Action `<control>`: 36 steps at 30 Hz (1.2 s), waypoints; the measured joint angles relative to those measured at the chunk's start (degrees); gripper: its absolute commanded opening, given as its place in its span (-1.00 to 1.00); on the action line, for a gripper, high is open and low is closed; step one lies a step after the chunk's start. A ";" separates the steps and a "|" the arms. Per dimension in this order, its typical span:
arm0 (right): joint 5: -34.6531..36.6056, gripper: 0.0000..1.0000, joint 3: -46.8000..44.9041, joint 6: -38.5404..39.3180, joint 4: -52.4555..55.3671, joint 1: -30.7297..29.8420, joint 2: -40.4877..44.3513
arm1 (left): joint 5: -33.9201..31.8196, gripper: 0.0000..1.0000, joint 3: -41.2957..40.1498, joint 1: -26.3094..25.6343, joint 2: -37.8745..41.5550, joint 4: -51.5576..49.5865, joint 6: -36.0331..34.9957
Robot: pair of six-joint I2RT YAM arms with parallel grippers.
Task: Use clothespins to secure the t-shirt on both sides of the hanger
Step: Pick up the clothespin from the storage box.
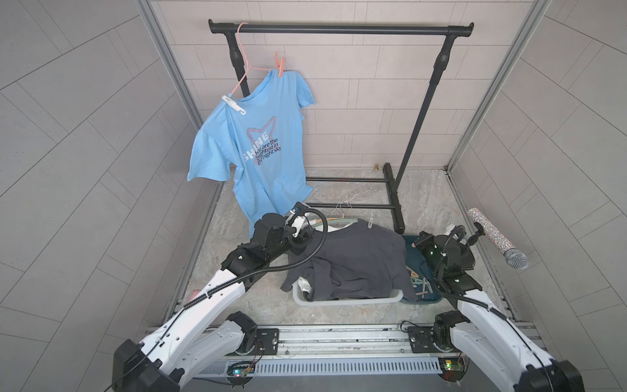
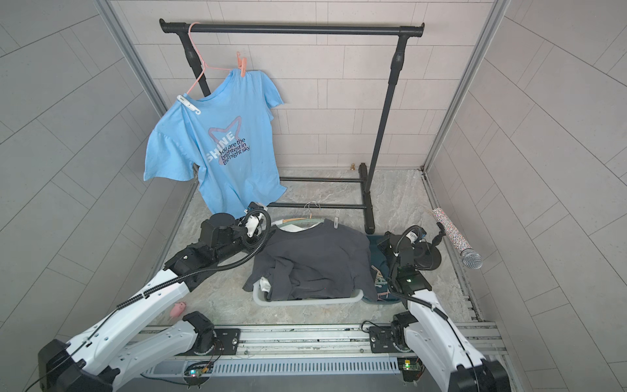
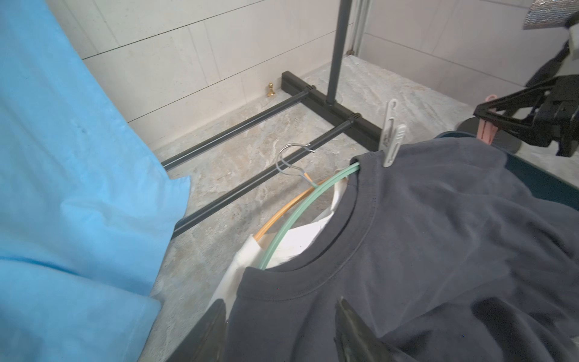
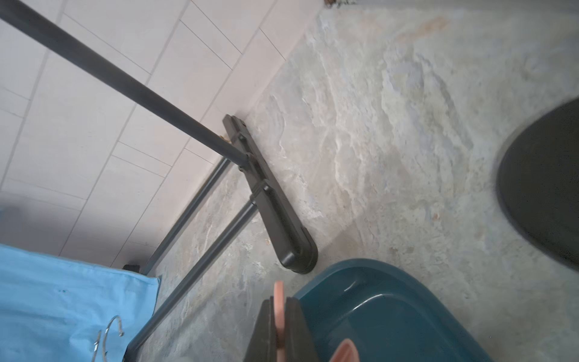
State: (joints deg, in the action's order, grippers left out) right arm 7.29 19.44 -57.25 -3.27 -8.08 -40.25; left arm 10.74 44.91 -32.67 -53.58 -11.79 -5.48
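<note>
A dark grey t-shirt (image 1: 353,261) lies over a basket on a green hanger (image 3: 300,213), with a pale clothespin (image 3: 390,138) clipped at one side of the collar. My left gripper (image 3: 282,313) hovers open just above the shirt's near shoulder, nothing between its fingers. My right gripper (image 4: 279,301) is shut on a coral pink clothespin (image 4: 279,291) over the teal tray's edge, to the right of the shirt. More clothespins (image 1: 419,278) lie in that tray. A blue t-shirt (image 1: 258,146) hangs on a pink hanger (image 1: 242,61), pinned by a coral clothespin (image 1: 280,66) and a white clothespin (image 1: 233,104).
The black rack (image 1: 339,29) stands at the back, its foot bars on the floor. A grey basket (image 1: 339,300) holds the dark shirt, with the teal tray (image 4: 391,313) beside it. A glittery microphone (image 1: 497,237) on a black base (image 4: 545,188) stands far right. An orange hanger (image 3: 282,213) lies underneath.
</note>
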 measured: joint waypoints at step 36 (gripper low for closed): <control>1.57 -1.00 16.98 13.77 -10.97 -38.84 -3.26 | -12.57 -0.03 11.32 -30.01 -18.25 18.40 7.56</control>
State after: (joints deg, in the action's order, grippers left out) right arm 8.86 36.42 -43.48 -14.24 -46.92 -43.51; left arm -1.83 56.23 -62.67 -71.83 6.61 2.09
